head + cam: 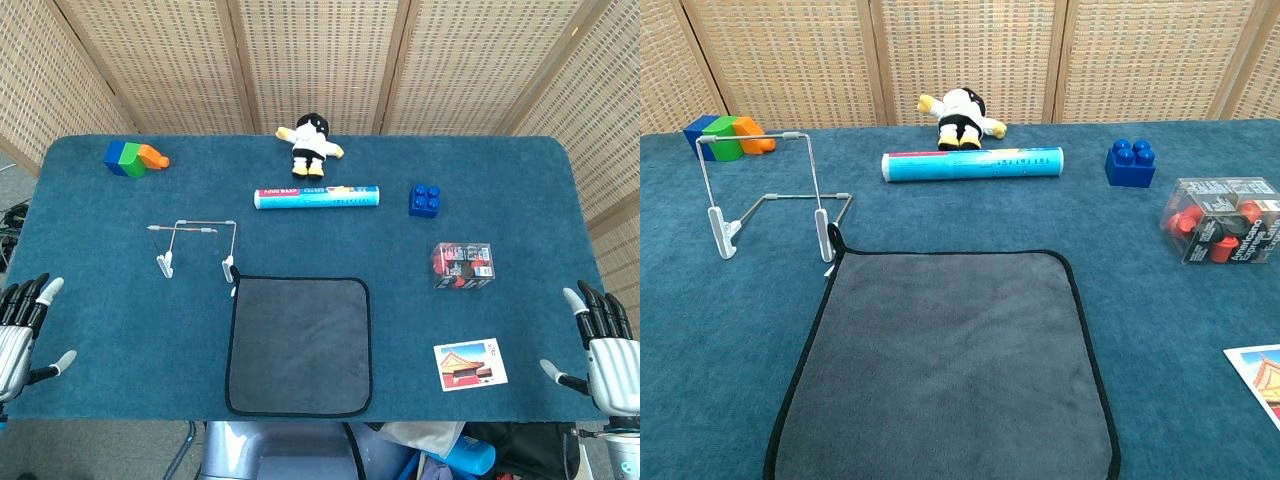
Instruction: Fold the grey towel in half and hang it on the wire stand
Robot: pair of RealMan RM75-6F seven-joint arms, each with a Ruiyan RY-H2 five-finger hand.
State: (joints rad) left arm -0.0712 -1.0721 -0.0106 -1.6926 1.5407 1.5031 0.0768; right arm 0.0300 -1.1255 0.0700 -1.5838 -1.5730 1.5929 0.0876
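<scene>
Since the towel lies flat and unfolded on the bench, near its front edge and a little left of centre, the task looks not yet begun: the fold is the step in hand. The towel's far left corner, with its small loop, lies just beside the nearer right foot of the stand, which stands upright behind and to the left of it. I judge the next move calls for a hand to come in over the bench and pinch one edge of the towel, then carry it across to the opposite edge so the black borders meet.

Both hands sit at the near corners, well apart from the towel. The left hand holds nothing, its fingers spread. The right hand is likewise empty with fingers apart. Neither shows in the chest view.

By count, largest first: one bench, one towel, one stand, one tube lying along the middle, one plush doll at the far edge, one clear box of red and black pieces on the right, one picture card near the right front, one set of coloured blocks at the far left, and one blue brick.
</scene>
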